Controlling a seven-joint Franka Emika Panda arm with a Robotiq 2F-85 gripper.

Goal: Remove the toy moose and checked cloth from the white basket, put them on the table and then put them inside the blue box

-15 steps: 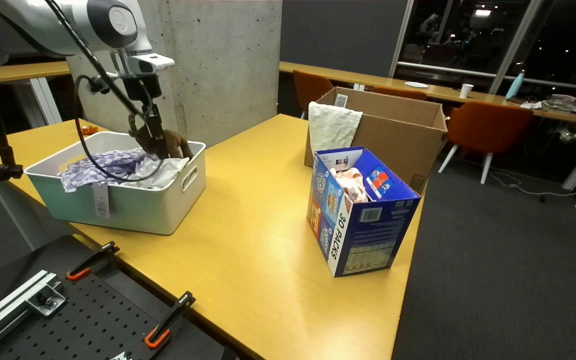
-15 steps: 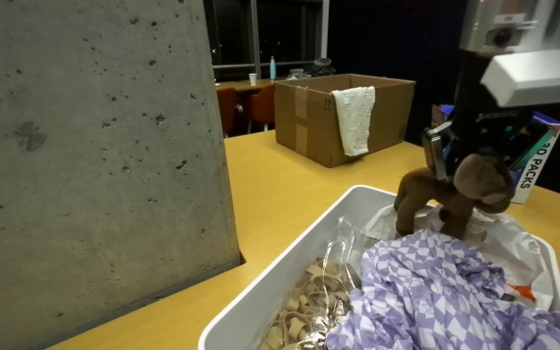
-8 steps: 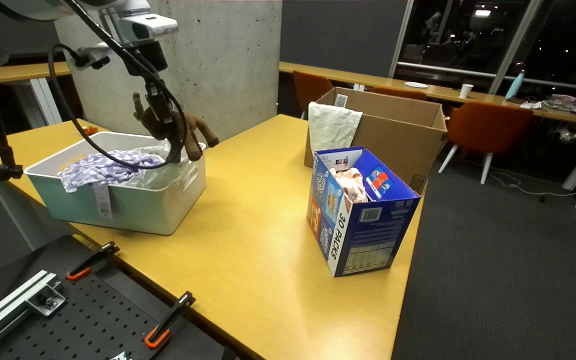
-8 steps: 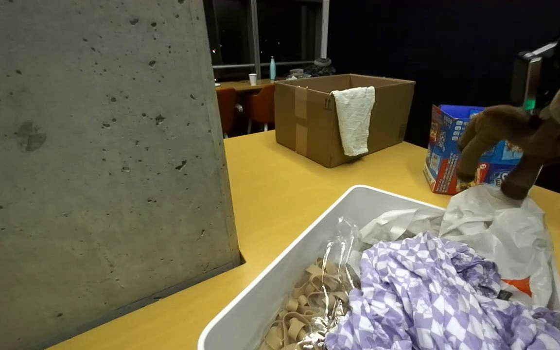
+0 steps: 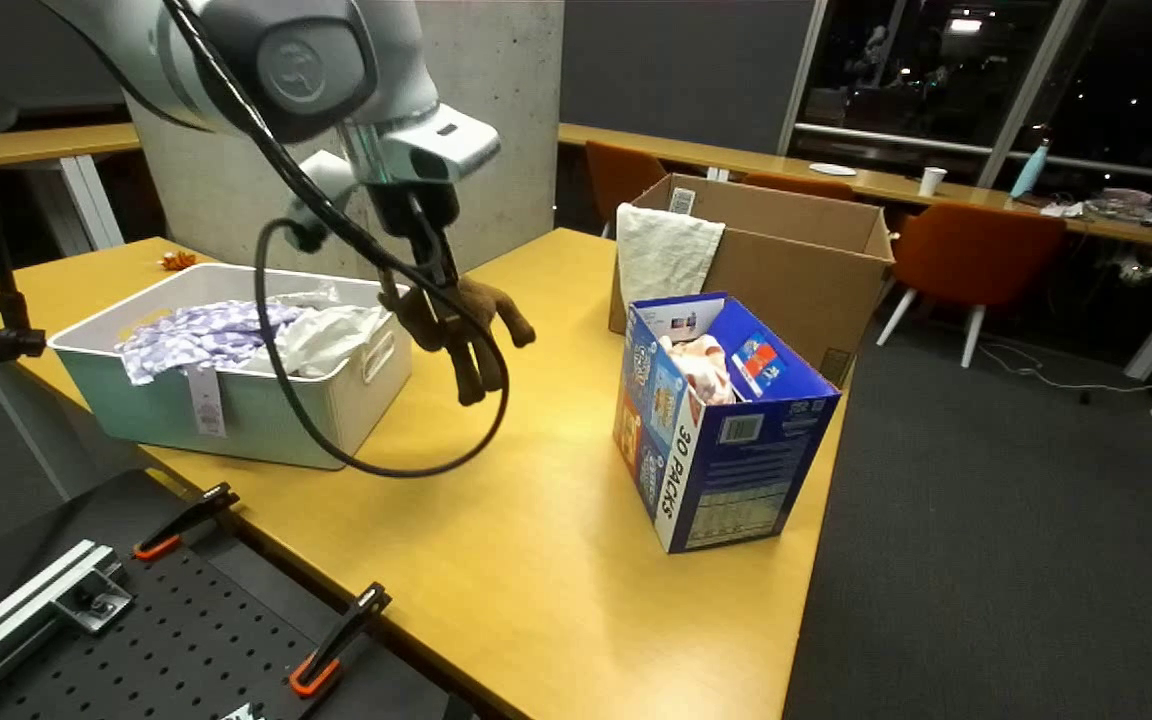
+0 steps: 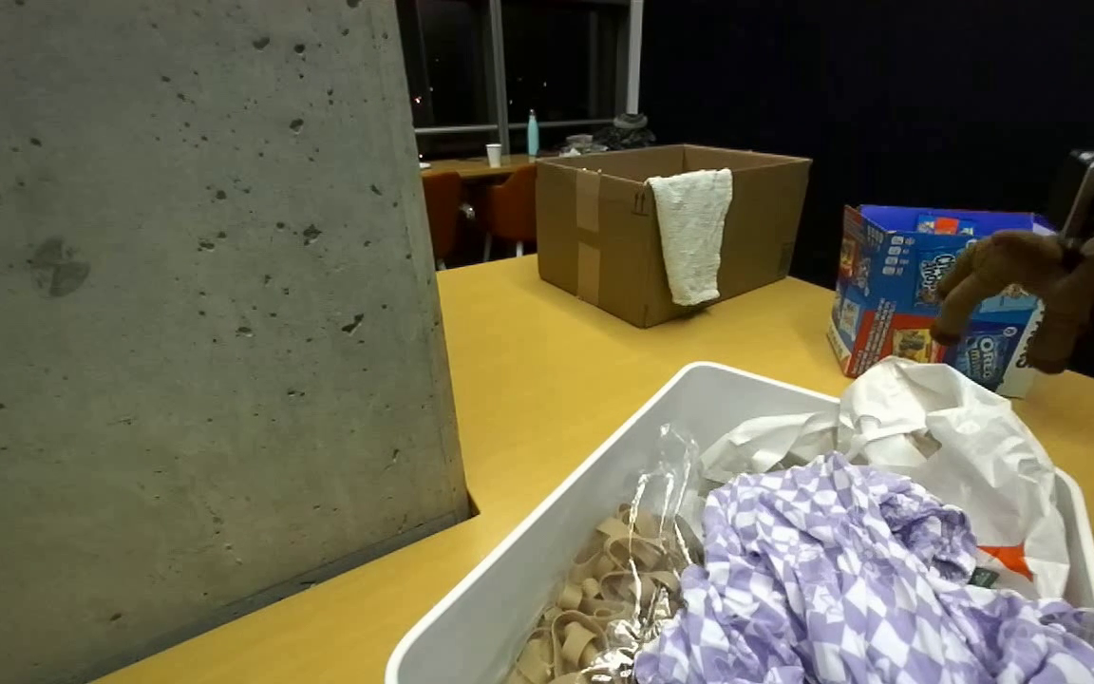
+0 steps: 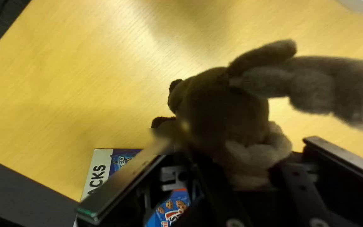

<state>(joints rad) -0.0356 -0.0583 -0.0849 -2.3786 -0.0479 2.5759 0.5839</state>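
Between white basket [image 5: 151,402] and blue cookie box [image 5: 751,475], my jaws are gripping the plush moose [image 7: 222,110] aloft.

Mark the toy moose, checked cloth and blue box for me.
toy moose [image 6: 1029,263]: in an exterior view, on its torso
checked cloth [image 6: 837,565]: in an exterior view, on its crumpled middle
blue box [image 5: 761,462]: in an exterior view, on the side panel with the barcode

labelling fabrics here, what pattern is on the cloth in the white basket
A purple-and-white check; the checked cloth shows best in an exterior view.
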